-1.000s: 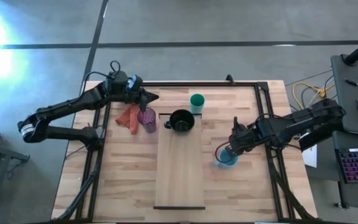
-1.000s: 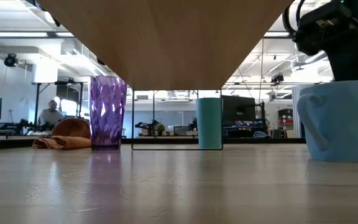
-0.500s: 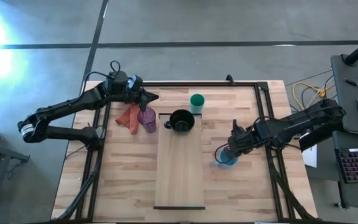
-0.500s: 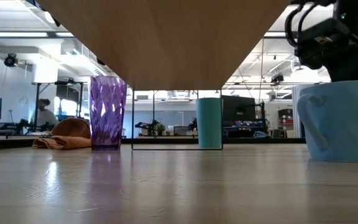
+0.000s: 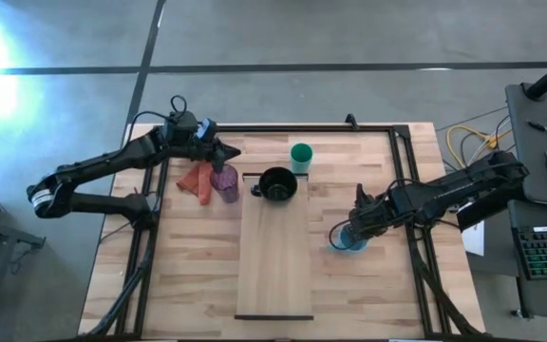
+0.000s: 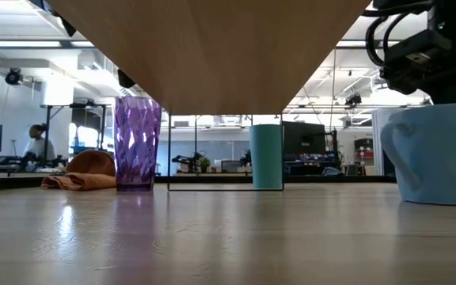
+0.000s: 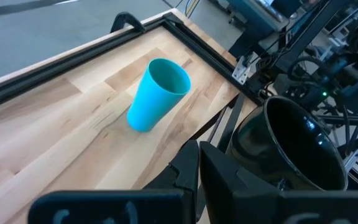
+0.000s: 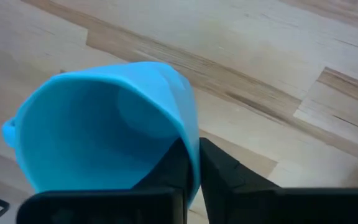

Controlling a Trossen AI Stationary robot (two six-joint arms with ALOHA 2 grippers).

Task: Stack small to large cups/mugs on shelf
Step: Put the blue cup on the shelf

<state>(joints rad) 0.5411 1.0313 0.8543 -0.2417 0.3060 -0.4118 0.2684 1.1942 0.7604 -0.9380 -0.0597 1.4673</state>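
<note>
Blue mug (image 5: 346,238) sits beside the shelf (image 5: 274,275), right gripper (image 5: 356,231) at its rim; black mug (image 5: 278,184) seen empty on the shelf's far end. Left gripper (image 5: 224,152) hangs above the purple cup (image 5: 224,182); finger state cannot be told. Low view: purple cup (image 6: 137,143) and green cup (image 6: 266,156) stand upright. Right wrist view: rim of the empty blue mug (image 8: 104,130) is pinched between the fingers; such a thin one-sided grip is judged likely to tilt or slip on lifting.

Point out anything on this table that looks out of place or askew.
An orange cloth lies crumpled beside the purple cup, and it is no cup or mug. Otherwise nothing stands out: all four vessels are upright, with the black mug on the shelf and the right end effector pinching the light blue mug by its rim.
</note>
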